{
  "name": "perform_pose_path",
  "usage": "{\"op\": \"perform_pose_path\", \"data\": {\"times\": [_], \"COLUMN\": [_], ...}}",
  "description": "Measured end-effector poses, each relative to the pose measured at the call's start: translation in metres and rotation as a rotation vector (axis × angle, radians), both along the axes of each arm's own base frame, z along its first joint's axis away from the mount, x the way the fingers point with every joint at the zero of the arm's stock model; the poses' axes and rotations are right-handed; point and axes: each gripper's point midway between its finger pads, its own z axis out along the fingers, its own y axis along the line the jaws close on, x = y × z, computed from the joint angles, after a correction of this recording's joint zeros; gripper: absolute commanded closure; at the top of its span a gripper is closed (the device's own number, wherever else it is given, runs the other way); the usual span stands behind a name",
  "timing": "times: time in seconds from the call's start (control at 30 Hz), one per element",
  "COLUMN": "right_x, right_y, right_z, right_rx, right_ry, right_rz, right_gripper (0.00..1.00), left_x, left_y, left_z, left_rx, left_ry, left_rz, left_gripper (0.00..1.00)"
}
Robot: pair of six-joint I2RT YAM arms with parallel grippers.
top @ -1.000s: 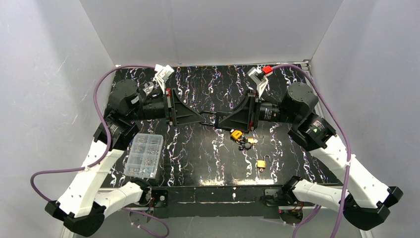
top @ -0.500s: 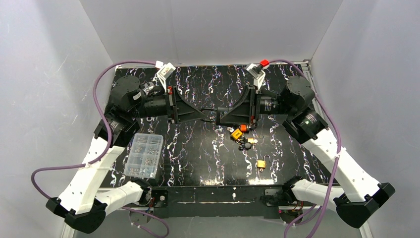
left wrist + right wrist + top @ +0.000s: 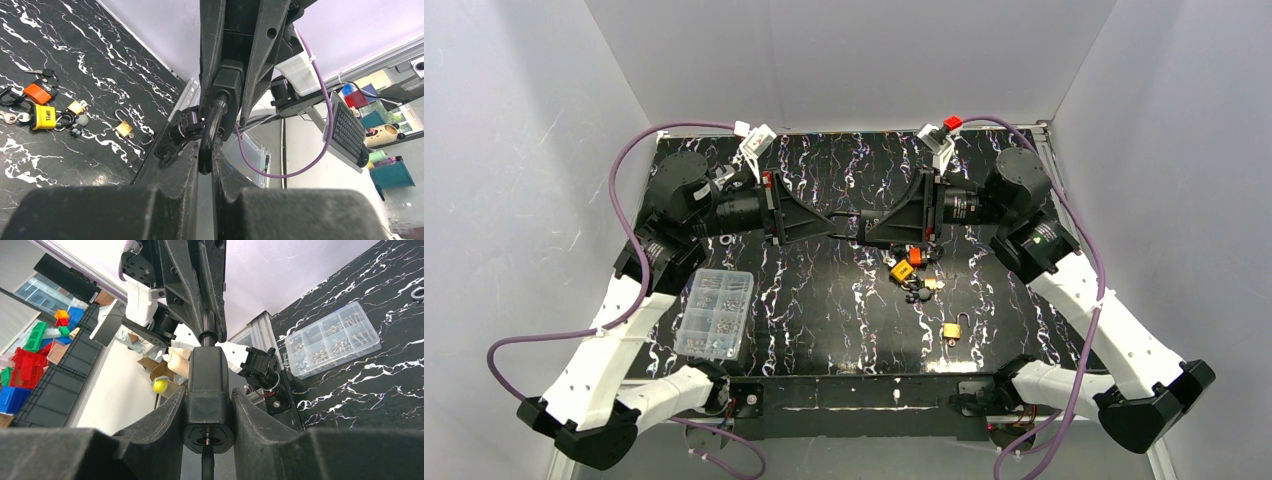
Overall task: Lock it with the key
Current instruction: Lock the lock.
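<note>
Padlock point(image 3: 207, 375) midair, arms level + tip-to-tip: R gripper point(image 3: 207, 396) round body, L gripper point(image 3: 205, 156) tight on shackle point(image 3: 210, 125).

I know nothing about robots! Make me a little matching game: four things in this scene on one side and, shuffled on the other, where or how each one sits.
Things:
1. black padlock
2. brass padlock
3. clear screw box
4. yellow key tag

Places or states:
A. lying on the table, shackle open
B. gripped between left pincer and right pincer, off the table
C. on the table's left side
D. on the key bunch, next to an orange tag

Pairs: 1-B, 2-A, 3-C, 4-D.
</note>
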Motion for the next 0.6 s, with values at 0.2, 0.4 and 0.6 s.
{"op": "perform_pose_path", "data": {"times": [0.2, 0.4, 0.6], "right_x": [0.0027, 0.0035, 0.0053], "right_y": [0.0002, 0.0017, 0.0039], "right_z": [0.0003, 0.0047, 0.0025], "right_rx": [-0.003, -0.007, -0.024], "right_ry": [-0.015, -0.033, -0.019], "right_rz": [-0.008, -0.008, -0.006], "right_gripper": [0.99, 0.99, 0.99], "left_x": [0.002, 0.0023, 0.0057], "left_y": [-0.0026, -0.0079, -0.0097], "left_z": [-0.0012, 0.0011, -0.0021], "left_rx": [0.002, -0.005, 0.003], "left_ry": [0.004, -0.01, -0.01], "left_rz": [0.013, 0.022, 0.044], "left_gripper": [1.0, 1.0, 1.0]}}
